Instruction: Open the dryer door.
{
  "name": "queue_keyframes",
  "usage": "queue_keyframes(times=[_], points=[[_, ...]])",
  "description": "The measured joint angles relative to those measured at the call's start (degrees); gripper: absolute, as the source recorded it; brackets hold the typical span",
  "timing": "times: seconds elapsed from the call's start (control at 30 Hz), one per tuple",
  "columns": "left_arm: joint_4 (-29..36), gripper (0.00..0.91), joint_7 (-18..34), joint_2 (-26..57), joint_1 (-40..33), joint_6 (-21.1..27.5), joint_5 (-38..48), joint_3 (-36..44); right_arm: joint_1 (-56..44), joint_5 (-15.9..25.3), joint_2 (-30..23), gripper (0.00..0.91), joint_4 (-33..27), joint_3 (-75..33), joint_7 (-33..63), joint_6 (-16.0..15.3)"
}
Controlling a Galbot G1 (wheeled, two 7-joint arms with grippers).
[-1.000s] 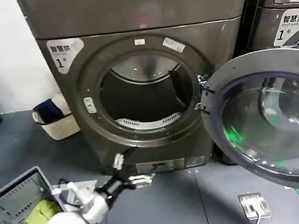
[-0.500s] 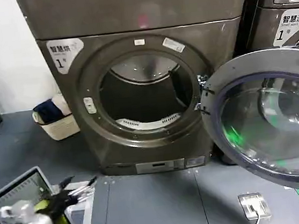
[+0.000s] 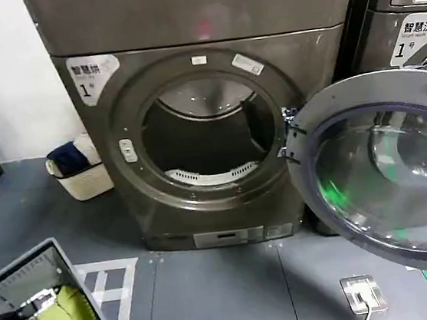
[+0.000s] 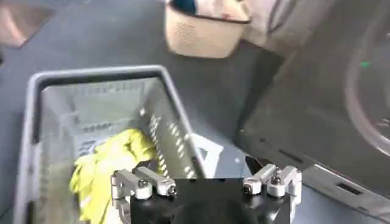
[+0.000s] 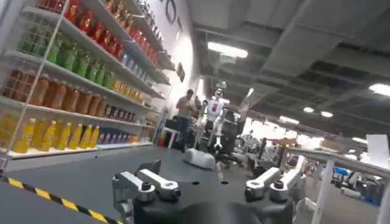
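1. Left gripper (image 4: 206, 184) sits over our grey basket (image 4: 36, 122), fingers spread, holding nothing.
2. Right gripper (image 5: 210, 185) is parked off the work, fingers apart, empty.
3. Door (image 3: 384, 167) hangs wide open off the dryer's (image 3: 200, 107) right edge.
4. We judge the opening done; keep both arms clear of that door.

The left gripper (image 4: 206, 182) hangs with its fingers (image 4: 141, 182) spread apart above a grey basket (image 4: 36, 106) holding a yellow cloth (image 4: 109, 161). Beside the basket stands the dark dryer (image 4: 304, 109); a beige basket (image 4: 204, 33) sits farther off on the floor (image 4: 109, 42).
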State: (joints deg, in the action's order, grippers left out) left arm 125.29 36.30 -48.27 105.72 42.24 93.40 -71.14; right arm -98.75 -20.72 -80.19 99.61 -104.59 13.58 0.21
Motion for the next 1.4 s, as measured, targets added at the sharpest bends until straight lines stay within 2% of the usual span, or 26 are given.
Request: queue_keyframes(times=[0.27,0.47,0.97,1.4], points=[[-5.0,0.907,7.8,2.6,0.6,0.0,9.8,-2.8,0.0,0.0,-0.1,0.907,-0.1,0.3,0.0,0.1],[-7.8,0.907,8.7,4.8,1.3,-0.1,14.8,-2.5,0.1,0.2,-0.7,0.907,0.2,1.2,0.0,0.4],[-5.9,0.907,9.2,9.7,1.5,-0.1,20.3,0.5,-0.1,-0.1,-1.0,0.907,0.3,1.1,-0.1,1.2],[-7.8,0.907,13.5,11.2,0.5,-0.1,24.5,1.2,-0.3,-0.3,-1.3,0.907,0.0,1.0,-0.1,1.6]])
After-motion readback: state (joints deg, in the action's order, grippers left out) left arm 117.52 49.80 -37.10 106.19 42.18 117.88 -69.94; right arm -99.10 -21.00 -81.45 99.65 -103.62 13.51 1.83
